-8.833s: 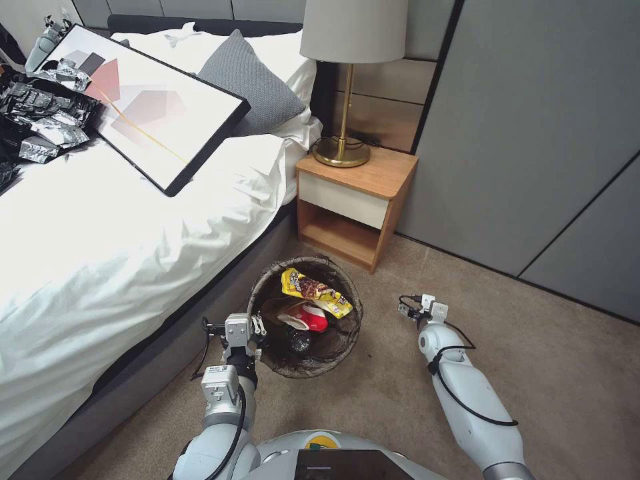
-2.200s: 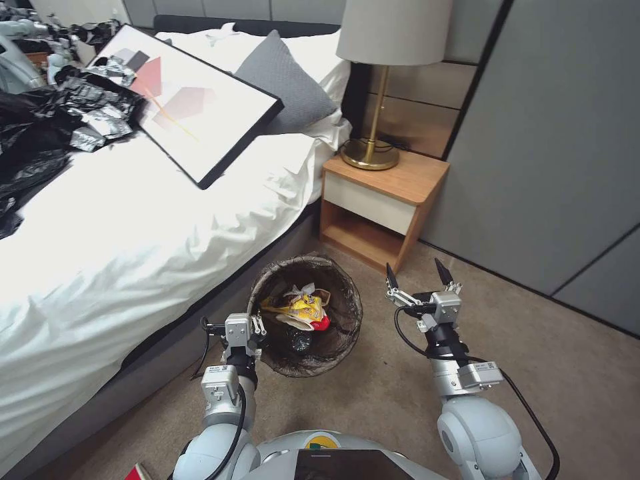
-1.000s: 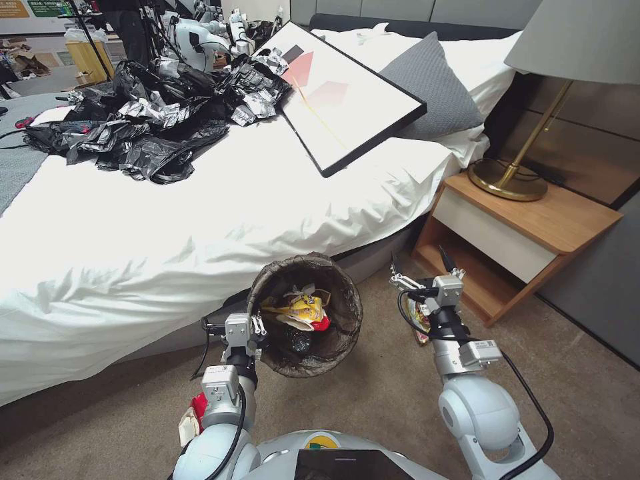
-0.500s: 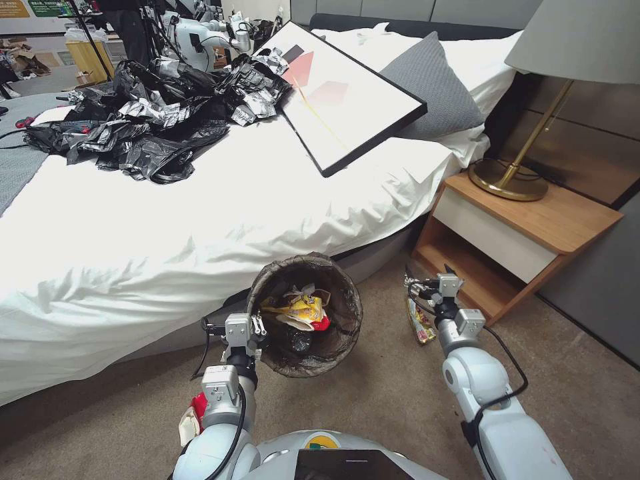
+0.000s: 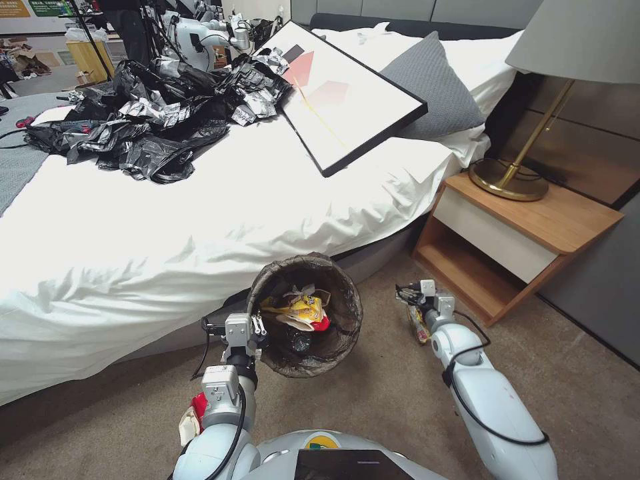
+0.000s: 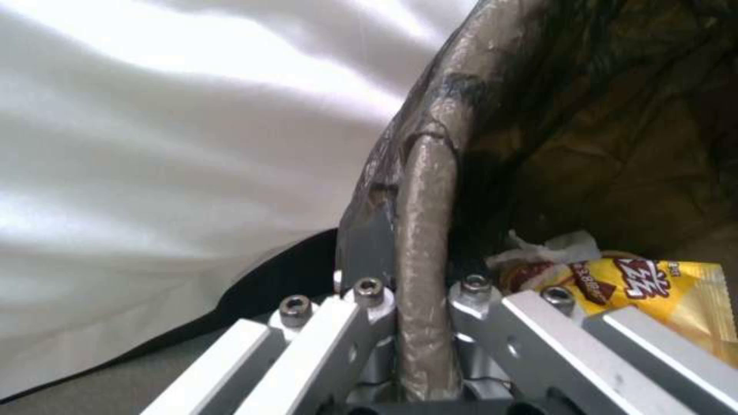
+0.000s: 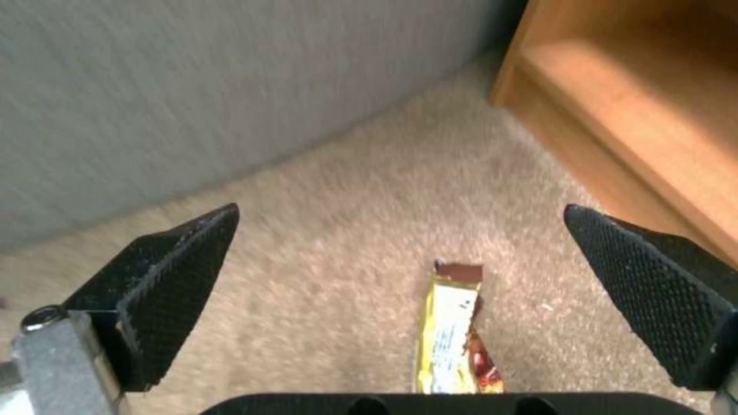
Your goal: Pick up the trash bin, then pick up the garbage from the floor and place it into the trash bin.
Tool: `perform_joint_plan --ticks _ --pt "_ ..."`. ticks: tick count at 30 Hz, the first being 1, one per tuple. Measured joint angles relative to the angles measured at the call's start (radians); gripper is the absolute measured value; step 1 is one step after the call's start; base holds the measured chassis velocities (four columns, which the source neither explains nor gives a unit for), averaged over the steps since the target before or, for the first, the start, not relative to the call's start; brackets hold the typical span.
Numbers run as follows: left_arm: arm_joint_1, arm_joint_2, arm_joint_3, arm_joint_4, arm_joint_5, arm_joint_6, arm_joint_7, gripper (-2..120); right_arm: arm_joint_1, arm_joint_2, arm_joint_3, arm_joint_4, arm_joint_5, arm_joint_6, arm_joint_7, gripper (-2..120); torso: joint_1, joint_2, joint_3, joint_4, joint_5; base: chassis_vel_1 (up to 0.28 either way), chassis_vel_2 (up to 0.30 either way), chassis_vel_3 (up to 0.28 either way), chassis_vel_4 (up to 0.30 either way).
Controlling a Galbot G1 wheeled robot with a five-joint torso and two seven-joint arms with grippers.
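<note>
My left gripper is shut on the near rim of the trash bin, held above the carpet beside the bed. In the left wrist view its fingers clamp the liner-covered rim. The bin holds garbage, including a yellow snack packet and a white tissue wad. My right gripper hangs open, low over a yellow wrapper lying on the carpet by the nightstand. A red-and-white wrapper lies on the floor beside my left arm.
The bed runs along the left, with a heap of black and silver sheeting, a framed picture and a grey pillow on it. A wooden nightstand with a brass lamp stands right of the wrapper.
The view swung left earlier as the robot turned. Over the last second my right arm rose above the yellow wrapper. The left gripper and bin have kept still.
</note>
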Motion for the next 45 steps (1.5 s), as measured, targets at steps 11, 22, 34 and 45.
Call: perform_joint_plan --ticks 11,22,34,45 --pt "0.000 0.000 0.000 0.000 0.000 0.000 0.000 0 0.110 0.030 -0.012 -0.262 -0.086 0.028 -0.027 100 0.000 0.000 0.000 -0.0002 0.0001 0.000 0.000 0.000 0.000" --pt "0.000 0.000 0.000 0.000 0.000 0.000 0.000 0 0.157 0.039 0.000 -0.399 -0.104 0.069 -0.033 100 0.000 0.000 0.000 -0.0001 0.0000 0.000 0.000 0.000 0.000" --pt "0.000 0.000 0.000 0.000 0.000 0.000 0.000 0 0.178 0.057 0.024 -0.535 -0.121 0.116 -0.050 62 0.000 0.000 0.000 0.0001 -0.0002 0.000 0.000 0.000 0.000" --pt "0.000 0.000 0.000 0.000 0.000 0.000 0.000 0 0.152 0.057 0.024 -0.472 -0.116 0.119 -0.035 19 0.000 0.000 0.000 0.0000 -0.0001 0.000 0.000 0.000 0.000"
